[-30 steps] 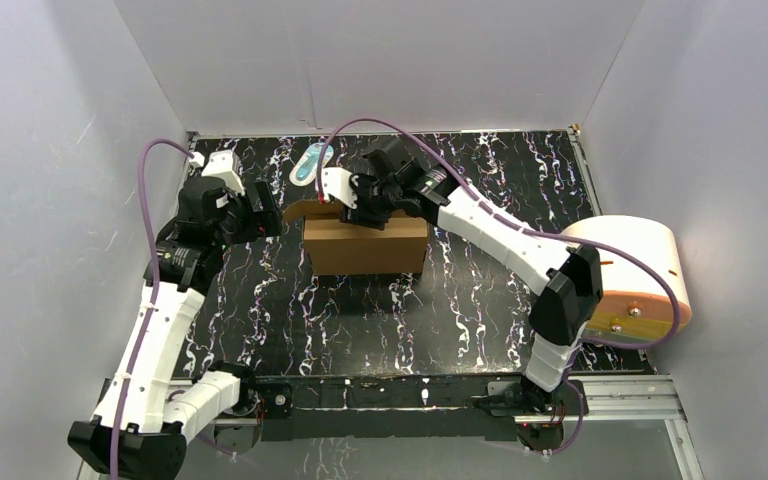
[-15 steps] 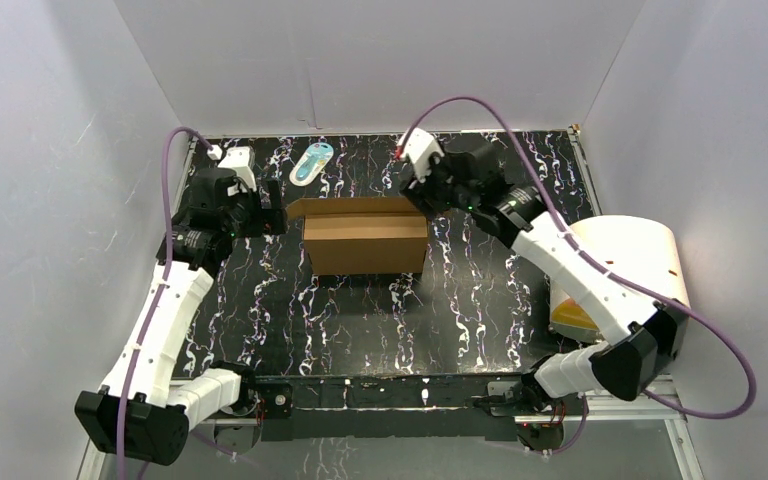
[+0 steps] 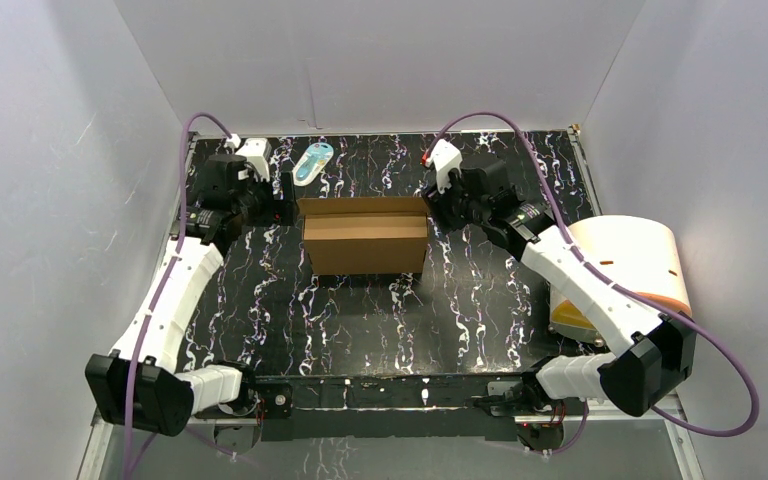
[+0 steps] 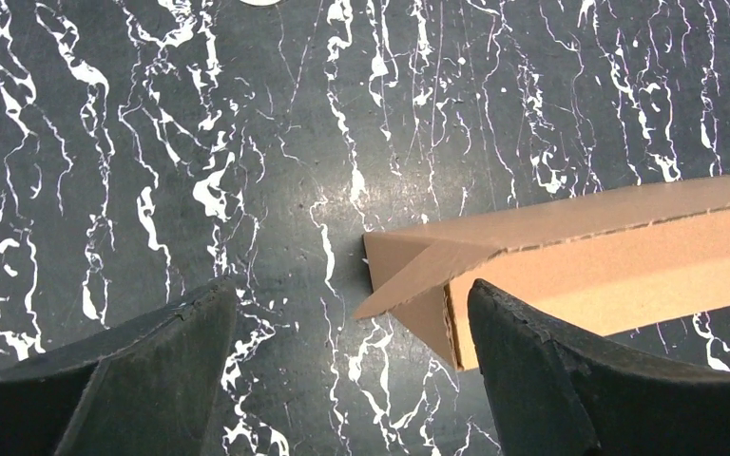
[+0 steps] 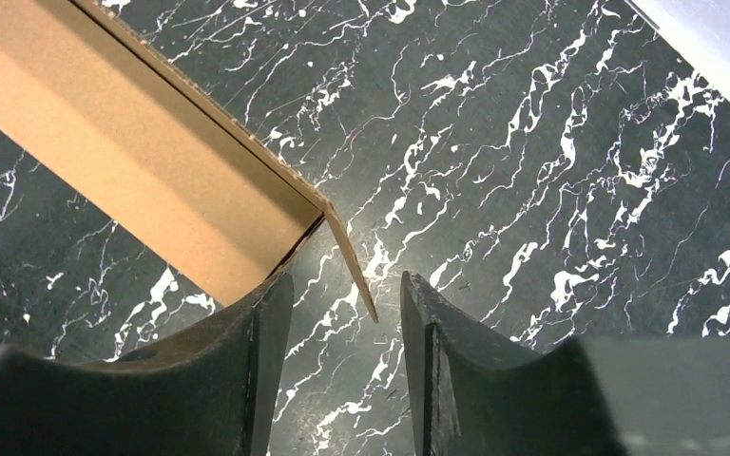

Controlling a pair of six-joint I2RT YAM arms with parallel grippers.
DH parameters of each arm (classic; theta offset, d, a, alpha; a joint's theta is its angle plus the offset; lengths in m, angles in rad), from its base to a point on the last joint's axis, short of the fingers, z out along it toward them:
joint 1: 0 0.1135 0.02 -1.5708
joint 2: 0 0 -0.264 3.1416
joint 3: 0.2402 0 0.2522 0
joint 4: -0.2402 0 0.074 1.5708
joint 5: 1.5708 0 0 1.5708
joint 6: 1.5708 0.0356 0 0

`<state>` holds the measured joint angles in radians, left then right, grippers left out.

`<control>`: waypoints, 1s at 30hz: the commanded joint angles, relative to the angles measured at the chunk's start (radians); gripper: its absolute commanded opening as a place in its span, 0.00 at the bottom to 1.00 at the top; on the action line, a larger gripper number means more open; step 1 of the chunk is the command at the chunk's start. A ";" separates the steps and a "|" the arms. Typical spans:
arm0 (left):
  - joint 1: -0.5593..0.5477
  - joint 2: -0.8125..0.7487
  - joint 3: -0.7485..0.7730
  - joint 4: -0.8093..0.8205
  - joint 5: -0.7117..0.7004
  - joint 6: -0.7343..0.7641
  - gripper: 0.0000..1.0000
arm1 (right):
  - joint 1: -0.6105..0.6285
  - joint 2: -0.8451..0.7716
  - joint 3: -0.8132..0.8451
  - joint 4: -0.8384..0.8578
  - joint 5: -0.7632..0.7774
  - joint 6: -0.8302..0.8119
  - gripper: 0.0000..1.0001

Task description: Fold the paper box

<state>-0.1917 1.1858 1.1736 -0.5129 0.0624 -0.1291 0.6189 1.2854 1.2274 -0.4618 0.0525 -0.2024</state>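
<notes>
Left wrist view first: the left gripper (image 4: 347, 294) has its two black fingers (image 4: 152, 370) spread wide with nothing clamped. The left end corner of the plain brown corrugated cardboard box (image 4: 608, 256) sits in that gap, and a small triangular flap (image 4: 409, 280) pokes out from the corner. One finger overlaps the box's near edge in this view, but I cannot tell whether it touches. Over to the right wrist view: the right gripper (image 5: 344, 285) holds its dark fingers (image 5: 200, 380) apart on a narrower gap. The thin side flap (image 5: 350, 261) at the box's other end points down into that gap, with neither finger pressing it, so nothing is gripped there either. Up to the top camera: the box stands in the middle of the black, white-veined marble-patterned table (image 3: 360, 320), its long front wall upright and facing the arm bases. A back panel shows behind that wall, and one gripper sits just beside each short end. Further out, a small white-and-blue oval item (image 3: 312, 162) lies near the far edge, behind the box's left end and apart from it. A large cream cylinder with an orange base (image 3: 630, 250) sits at the table's right edge, well apart from the box and partly behind the right forearm. Plain white walls (image 3: 60, 200) close in the scene on three sides.
</notes>
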 commanded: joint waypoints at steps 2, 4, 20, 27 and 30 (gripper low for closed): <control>0.005 0.036 0.067 0.026 0.071 0.037 0.86 | -0.022 -0.033 -0.009 0.083 -0.016 0.047 0.47; 0.005 0.046 0.074 0.025 0.100 0.038 0.83 | -0.022 -0.031 -0.008 0.086 -0.038 0.052 0.41; 0.005 0.050 0.047 0.019 0.260 -0.031 0.42 | -0.022 0.018 0.036 0.050 -0.127 0.158 0.19; 0.005 0.036 0.049 0.005 0.280 -0.091 0.31 | -0.022 0.032 0.059 0.048 -0.128 0.195 0.19; 0.003 0.031 0.053 -0.010 0.287 -0.131 0.30 | -0.023 0.038 0.075 0.042 -0.128 0.229 0.19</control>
<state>-0.1917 1.2442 1.2064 -0.4953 0.3050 -0.1993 0.5968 1.3205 1.2350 -0.4446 -0.0589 -0.0311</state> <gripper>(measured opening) 0.312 0.195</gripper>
